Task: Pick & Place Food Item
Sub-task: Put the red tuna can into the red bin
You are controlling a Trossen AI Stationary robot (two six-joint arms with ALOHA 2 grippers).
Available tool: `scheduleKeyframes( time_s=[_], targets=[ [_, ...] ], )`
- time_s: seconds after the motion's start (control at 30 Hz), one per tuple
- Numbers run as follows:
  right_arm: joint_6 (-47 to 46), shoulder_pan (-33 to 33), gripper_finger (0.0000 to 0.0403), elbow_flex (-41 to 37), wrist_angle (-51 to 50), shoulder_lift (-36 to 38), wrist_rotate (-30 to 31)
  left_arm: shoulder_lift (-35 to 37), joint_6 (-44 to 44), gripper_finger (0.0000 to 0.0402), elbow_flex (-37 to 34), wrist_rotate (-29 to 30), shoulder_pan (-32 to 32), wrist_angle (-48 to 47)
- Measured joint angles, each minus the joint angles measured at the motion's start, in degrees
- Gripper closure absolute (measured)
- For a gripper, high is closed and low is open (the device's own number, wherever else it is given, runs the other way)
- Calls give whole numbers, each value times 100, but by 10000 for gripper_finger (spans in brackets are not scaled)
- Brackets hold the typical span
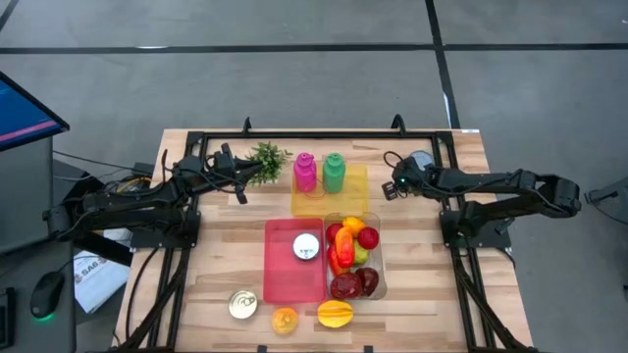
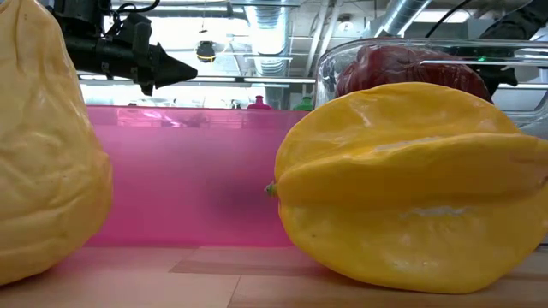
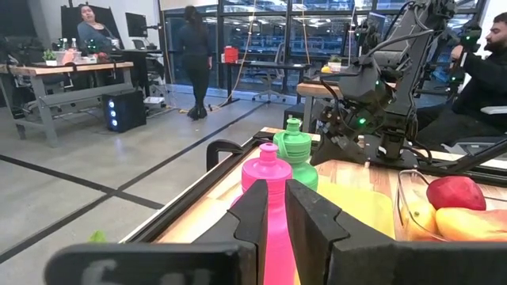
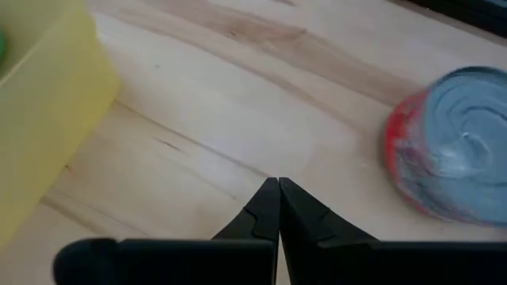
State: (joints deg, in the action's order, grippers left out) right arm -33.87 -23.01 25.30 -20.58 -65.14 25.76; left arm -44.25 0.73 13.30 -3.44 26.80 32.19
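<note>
A clear tub (image 1: pixel 381 257) holds red, orange and yellow toy fruits. A star fruit (image 1: pixel 335 314) (image 2: pixel 411 188) and an orange (image 1: pixel 285 320) lie on the table's near edge. My left gripper (image 1: pixel 238 186) (image 3: pixel 276 214) hovers shut left of the pink bottle (image 1: pixel 305 172) (image 3: pixel 269 170), pointing at it. My right gripper (image 1: pixel 395 184) (image 4: pixel 278 184) hangs shut over bare wood, between the yellow tray (image 1: pixel 329 201) (image 4: pixel 40 103) and an upright tin (image 1: pixel 422 160) (image 4: pixel 455 162).
Pink and green bottles (image 1: pixel 335 172) stand on the yellow tray. A pink tray (image 1: pixel 280 275) carries a tin (image 1: pixel 307 247); another tin (image 1: pixel 242 304) sits near it. A green plant (image 1: pixel 267 157) is by the far edge. People show in the room beyond.
</note>
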Motion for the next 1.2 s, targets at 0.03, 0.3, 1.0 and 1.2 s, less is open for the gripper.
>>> scheduleKeyframes(
  time_s=[0.03,0.3,1.0,1.2],
  targets=[
    [0,18,403,0,0,0,0,0,0,367,0,0,-1,-1],
    [418,7,403,0,5,2,28,0,0,367,0,0,-1,-1],
    [754,-877,403,723,-506,4,-42,0,0,367,0,0,-2,-7],
    [887,-1166,403,728,-685,4,-42,0,0,367,0,0,-2,-7]
  ],
)
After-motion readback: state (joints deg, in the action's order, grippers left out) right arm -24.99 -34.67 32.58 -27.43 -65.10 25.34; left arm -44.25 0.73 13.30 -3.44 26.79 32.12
